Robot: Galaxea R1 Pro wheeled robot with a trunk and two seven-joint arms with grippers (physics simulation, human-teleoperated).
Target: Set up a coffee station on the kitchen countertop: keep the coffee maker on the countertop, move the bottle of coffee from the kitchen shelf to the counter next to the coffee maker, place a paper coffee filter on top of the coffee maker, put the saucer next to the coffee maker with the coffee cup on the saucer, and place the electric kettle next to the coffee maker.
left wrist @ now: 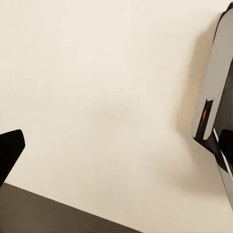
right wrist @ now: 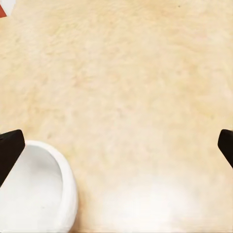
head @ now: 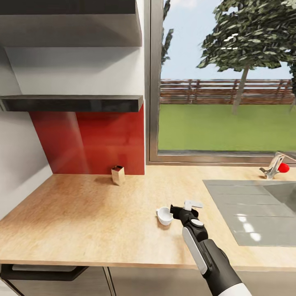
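Your right gripper is spread wide over the countertop: in the right wrist view its two dark fingertips sit at opposite edges of the frame with mostly bare wood between them. The cup stands upright on the wood just beside that gripper, toward the red backsplash side — the wrist view cuts it off, showing part of the white rim and bowl next to one fingertip, partly between the two. Whether finger and cup touch, you cannot tell.

The left wrist view gives you a pale blank surface, two dark fingertips at opposite edges of the frame and a grey-black body with a small orange mark, cut off by the border; the left gripper is spread wide too.

At the back, a small tan box stands just before the backsplash, well apart from the cup. The sink lies to the right, its tap near the window. The wood between the box and the front edge is open.
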